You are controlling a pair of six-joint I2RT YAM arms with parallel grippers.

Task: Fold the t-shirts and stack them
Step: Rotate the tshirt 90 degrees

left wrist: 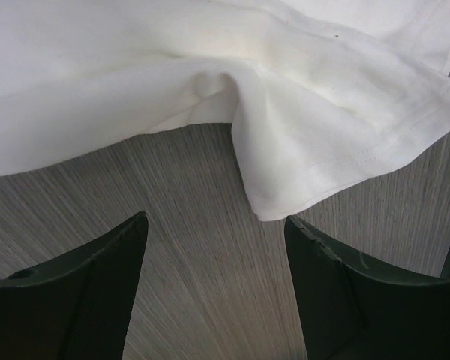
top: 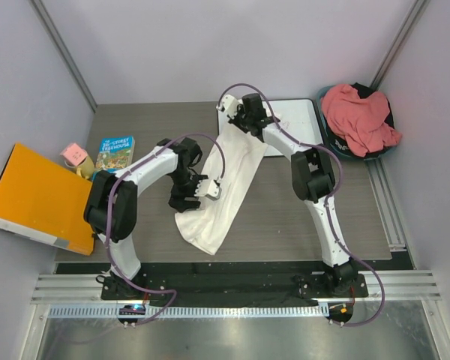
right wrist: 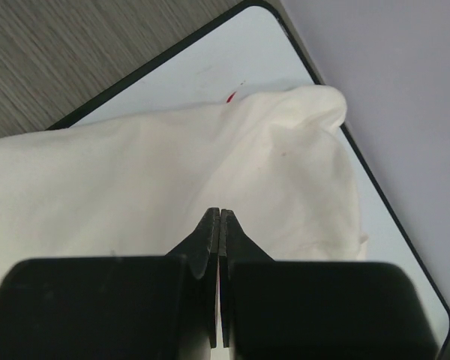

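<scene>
Noted white shirt trailing limp from whiteboard; pink shirt heaped right of whiteboard. Found right tool clenched at cloth over whiteboard, hold unconfirmed; left tool spread, empty, beside hem. Judged cloth light, soft, slippery; best pinched at hem corners.

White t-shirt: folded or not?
Not folded: the white t-shirt lies as a long rumpled strip across the table, far end on the whiteboard.
</scene>
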